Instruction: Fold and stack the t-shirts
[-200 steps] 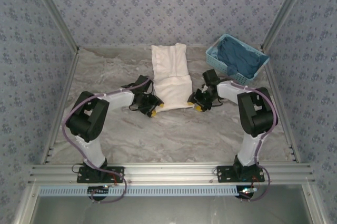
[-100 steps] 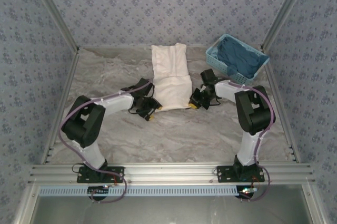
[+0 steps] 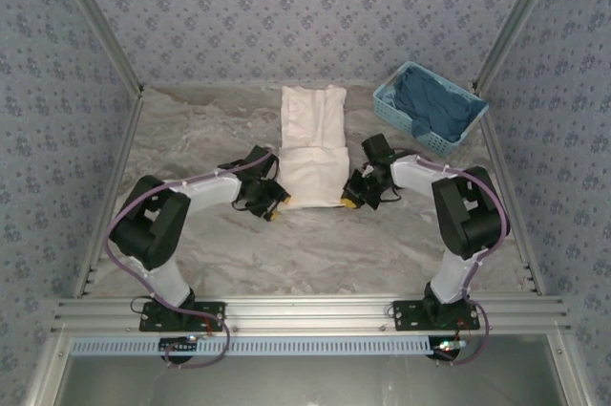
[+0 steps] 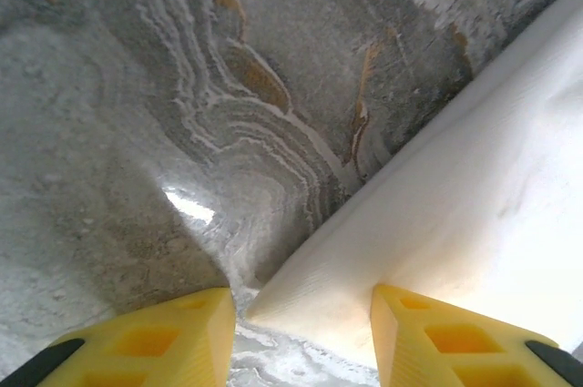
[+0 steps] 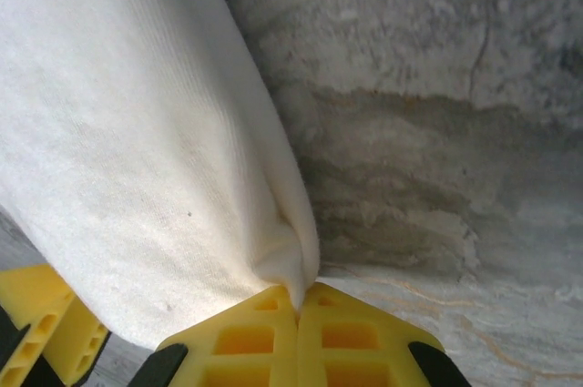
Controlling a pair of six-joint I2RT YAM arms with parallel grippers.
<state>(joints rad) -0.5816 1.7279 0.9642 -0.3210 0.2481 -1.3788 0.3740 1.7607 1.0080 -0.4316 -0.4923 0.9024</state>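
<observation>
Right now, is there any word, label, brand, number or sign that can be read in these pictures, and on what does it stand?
None can be read. The t-shirt is plain, the basket bears no label, and the wall carries a small flower pattern, not writing.

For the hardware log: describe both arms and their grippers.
The left arm and right arm have white links, bulky black joint housings and purplish cables looped alongside. The left gripper and right gripper are black with yellow, hollow-ribbed fingers.
</observation>
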